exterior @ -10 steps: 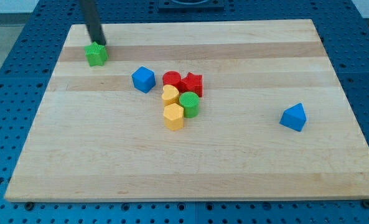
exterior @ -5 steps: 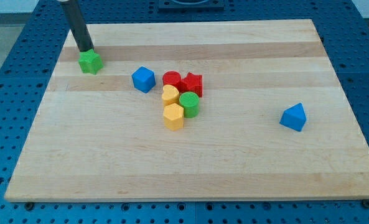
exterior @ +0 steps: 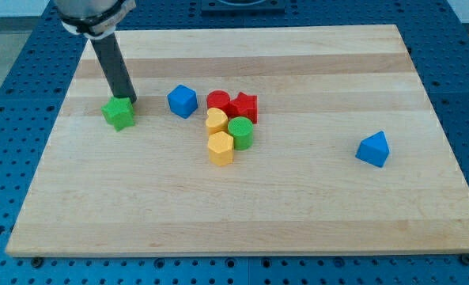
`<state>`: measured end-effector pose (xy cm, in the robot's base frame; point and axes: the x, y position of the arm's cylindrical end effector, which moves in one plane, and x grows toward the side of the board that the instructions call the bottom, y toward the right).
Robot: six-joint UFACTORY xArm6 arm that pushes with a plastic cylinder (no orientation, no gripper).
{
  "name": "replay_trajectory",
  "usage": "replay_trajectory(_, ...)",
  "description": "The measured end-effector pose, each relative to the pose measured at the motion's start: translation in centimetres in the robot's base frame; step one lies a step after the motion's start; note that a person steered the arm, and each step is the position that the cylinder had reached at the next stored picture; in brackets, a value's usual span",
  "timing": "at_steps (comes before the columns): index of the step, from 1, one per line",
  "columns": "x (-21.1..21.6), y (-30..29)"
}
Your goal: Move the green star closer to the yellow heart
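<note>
Presently listed on the wooden board (exterior: 313, 214): green star (exterior: 119, 113), toward the view's left, compact (no long axis or pointing direction can be made out). My tip (exterior: 130, 101) touches its upper right edge; the bare rod has no fingers to open or close. Yellow heart (exterior: 217, 120) lies well to the right, clustered with red cylinder (exterior: 217, 100), red star (exterior: 244, 105), green cylinder (exterior: 240, 132), yellow hexagon (exterior: 221, 148). Blue cube (exterior: 182, 100) sits between; blue triangle (exterior: 373, 149) far right.

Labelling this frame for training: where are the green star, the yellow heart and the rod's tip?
green star (exterior: 119, 114), camera view, top face
yellow heart (exterior: 217, 120), camera view, top face
my tip (exterior: 128, 102), camera view, rod's very end, against the star's upper right
</note>
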<state>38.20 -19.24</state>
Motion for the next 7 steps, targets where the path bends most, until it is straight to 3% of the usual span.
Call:
replay_trajectory(2, 0.5, -8.5)
replay_trajectory(3, 1.9, -5.4)
replay_trajectory(4, 2.6, 1.5)
replay_trajectory(5, 3.7, 2.9)
replay_trajectory(6, 4.3, -3.1)
replay_trajectory(7, 6.1, -5.2)
